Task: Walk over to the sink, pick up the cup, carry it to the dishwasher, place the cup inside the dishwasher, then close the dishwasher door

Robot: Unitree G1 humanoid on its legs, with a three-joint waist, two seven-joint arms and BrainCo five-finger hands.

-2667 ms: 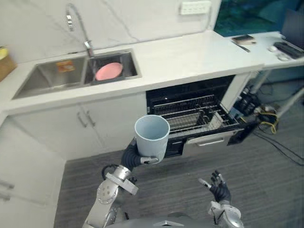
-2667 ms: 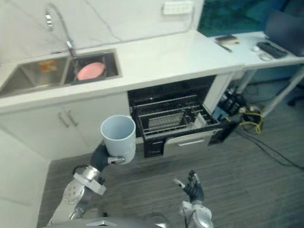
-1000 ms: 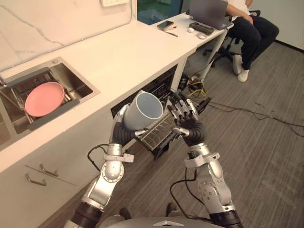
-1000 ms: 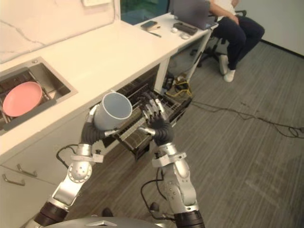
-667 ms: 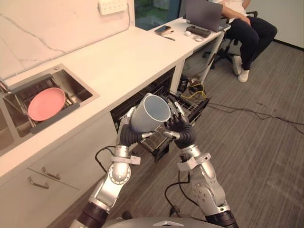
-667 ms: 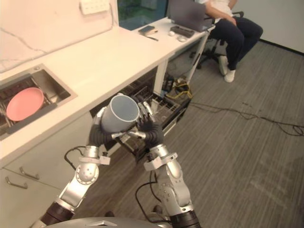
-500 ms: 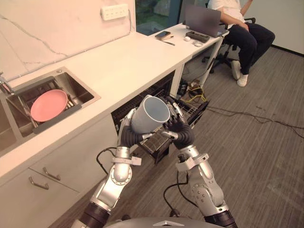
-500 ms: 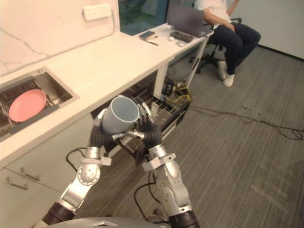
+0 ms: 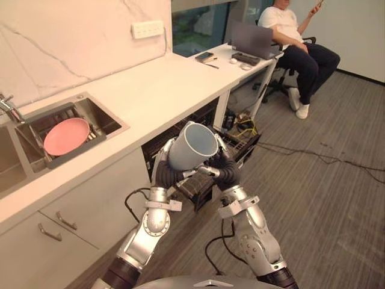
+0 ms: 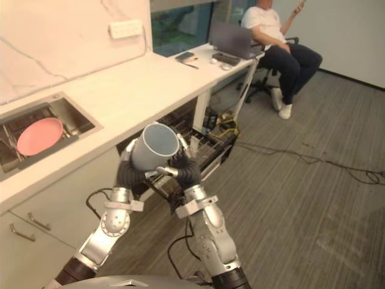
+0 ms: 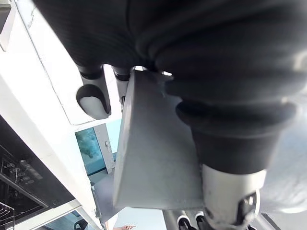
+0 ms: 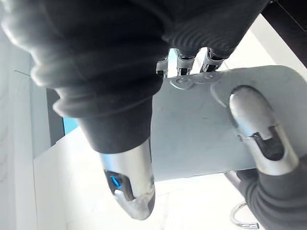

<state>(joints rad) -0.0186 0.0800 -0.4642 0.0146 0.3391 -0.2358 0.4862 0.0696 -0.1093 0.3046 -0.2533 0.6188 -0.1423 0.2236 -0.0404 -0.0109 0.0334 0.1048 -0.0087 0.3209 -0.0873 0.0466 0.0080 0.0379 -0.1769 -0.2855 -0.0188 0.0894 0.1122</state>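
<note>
In front of the open dishwasher (image 9: 155, 146), below the table (image 9: 156, 84) edge:

- Cup (image 9: 194, 147): pale blue-grey, plain wall, held in the air and tilted, mouth up and toward the robot's right. It hangs above the pulled-out wire rack (image 9: 242, 143), apart from it.
- Left hand (image 9: 163, 173): fingers curled round the cup from the left and beneath. The left wrist view shows the cup wall (image 11: 153, 158) close against the hand.
- Right hand (image 9: 224, 172): open at the cup's lower right side. In the right wrist view its thumb (image 12: 130, 184) stands off the cup wall and its fingers (image 12: 187, 61) reach over the far edge.
- Dishwasher front panel (image 11: 21, 168): dark strip with small white marks, too small to read.

On the table, robot's left:
- Sink (image 9: 109, 128), steel, with a pink plate (image 9: 66, 135) lying inside; tap (image 9: 7, 108) at its far left.

Far end of the table:
- Laptop (image 9: 251, 41), and a phone (image 9: 204, 56) lying flat.
- Wall socket plate (image 9: 148, 28), white, on the marble backsplash.

Beyond, on grey plank floor (image 9: 325, 198):
- Person (image 9: 295, 36) seated on a chair, white top, dark trousers.
</note>
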